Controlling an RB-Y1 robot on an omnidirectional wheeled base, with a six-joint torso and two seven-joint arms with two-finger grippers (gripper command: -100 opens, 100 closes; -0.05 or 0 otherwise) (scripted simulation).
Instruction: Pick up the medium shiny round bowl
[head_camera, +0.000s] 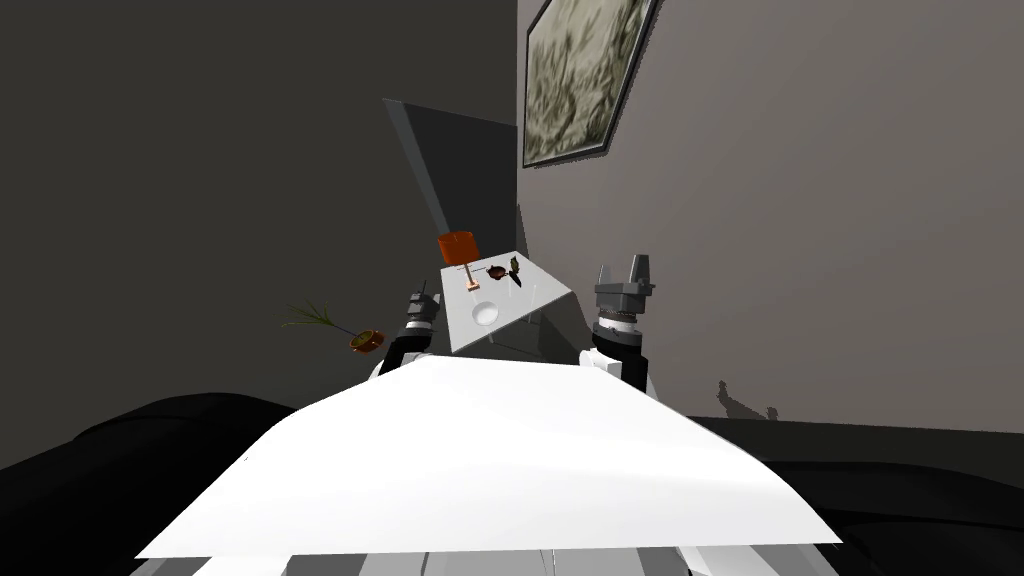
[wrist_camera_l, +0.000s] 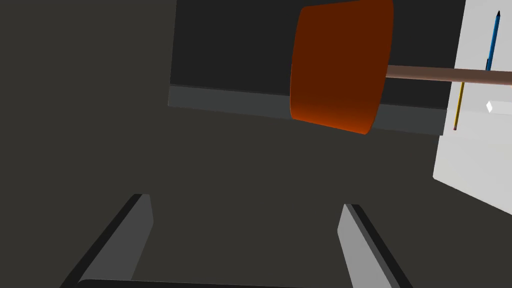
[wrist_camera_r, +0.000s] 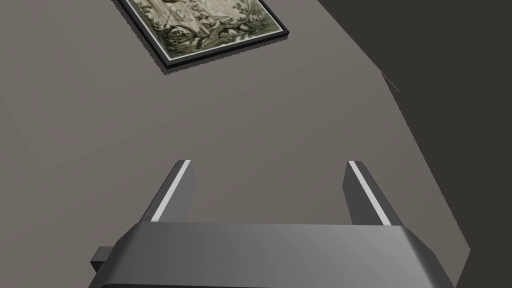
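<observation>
White, rigid, probably slick, the bowl (head_camera: 485, 313) sits by the table's (head_camera: 540, 285) near edge; pinch its rim. Both the left gripper (wrist_camera_l: 245, 235) and right gripper (wrist_camera_r: 267, 192) gape, empty.

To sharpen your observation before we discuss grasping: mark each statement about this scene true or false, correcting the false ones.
1. The white round bowl sits on the white table. True.
2. The left gripper is shut on the bowl. False: its fingers stand open and empty.
3. The table lamp has an orange shade. True.
4. The right gripper is shut. False: it is open, holding nothing.
5. The green plant in a brown pot stands on the table. False: it is off the table, to its left.
</observation>
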